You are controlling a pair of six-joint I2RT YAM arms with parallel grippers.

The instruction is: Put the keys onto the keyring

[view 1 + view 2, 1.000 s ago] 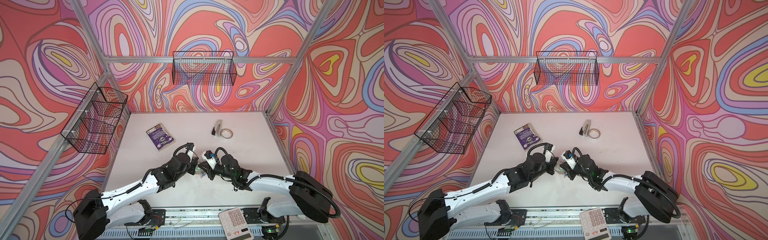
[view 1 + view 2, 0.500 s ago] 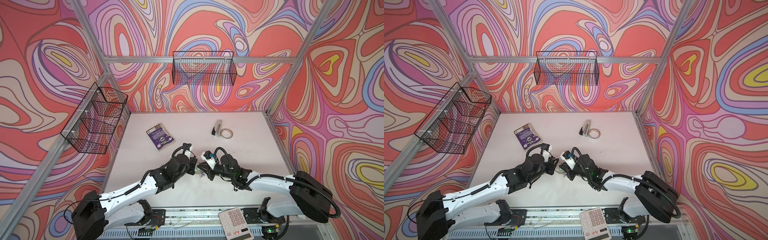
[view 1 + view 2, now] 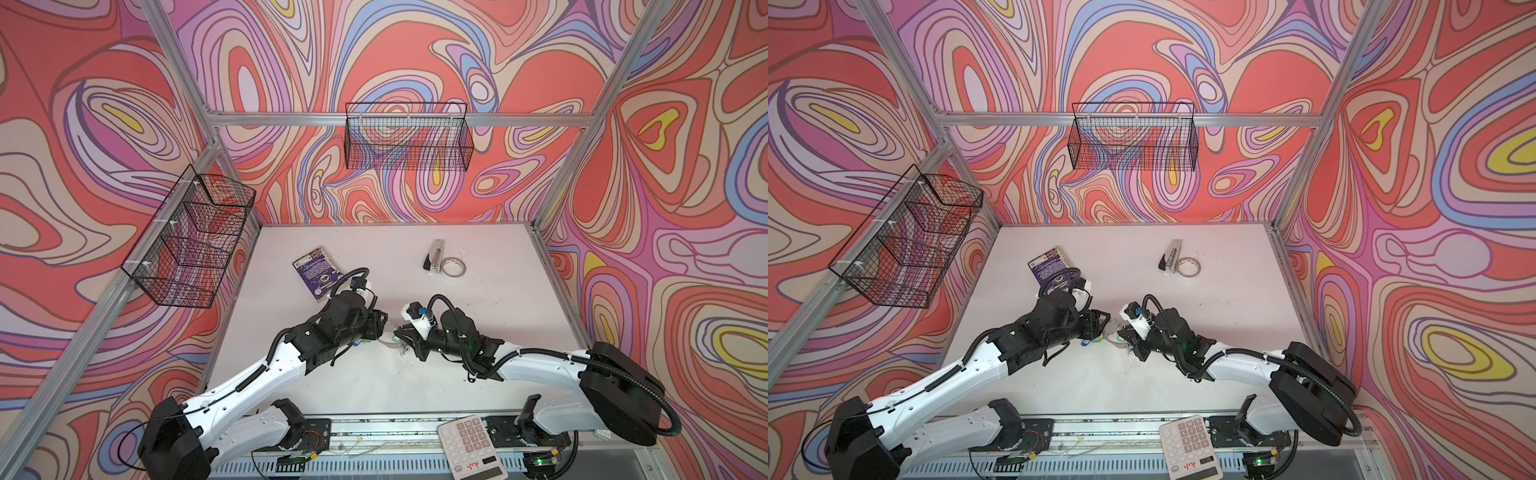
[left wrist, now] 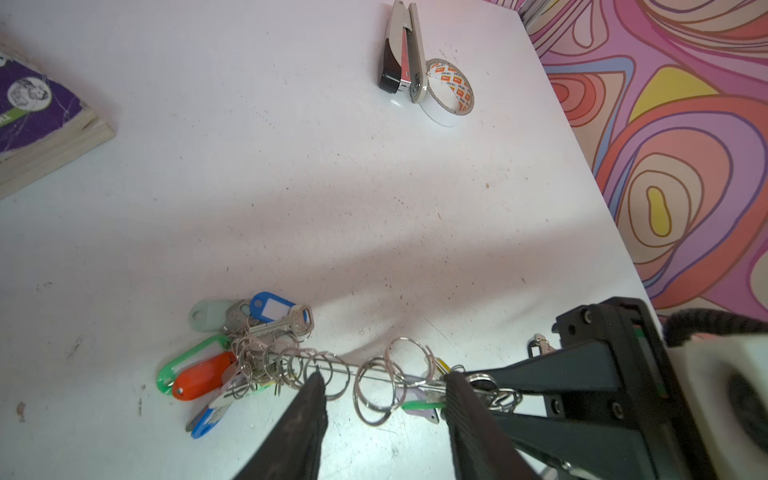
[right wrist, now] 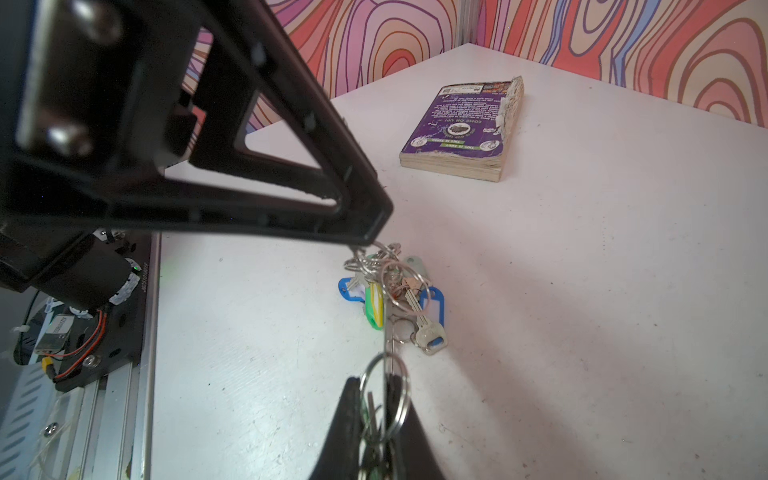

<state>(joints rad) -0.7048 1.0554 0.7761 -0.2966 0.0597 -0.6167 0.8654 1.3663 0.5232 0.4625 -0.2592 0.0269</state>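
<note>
The keyring (image 4: 376, 370) shows edge-on as a thin grey metal strip strung with loose rings, just above the table (image 4: 374, 187). My right gripper (image 5: 374, 380) is shut on one end of it, with a ring and a green tag in its jaws. My left gripper (image 4: 385, 379) is open, and its fingertips (image 4: 316, 380) straddle several of those rings. Blue (image 4: 270, 305), green and red tagged keys bunch at the keyring's other end. The keys show from above as small coloured tags beside the left gripper's body. In both top views the grippers (image 3: 384, 328) (image 3: 1121, 330) meet mid-table.
A purple paperback (image 3: 318, 274) lies behind the left arm. A stapler (image 3: 434, 255) and a roll of tape (image 3: 453, 268) sit at the back right. A calculator (image 3: 471, 446) rests on the front rail. Black wire baskets (image 3: 409, 141) hang on the walls.
My left gripper has opened, and its arm has drawn back slightly towards the left. The right gripper keeps its hold and has not moved.
</note>
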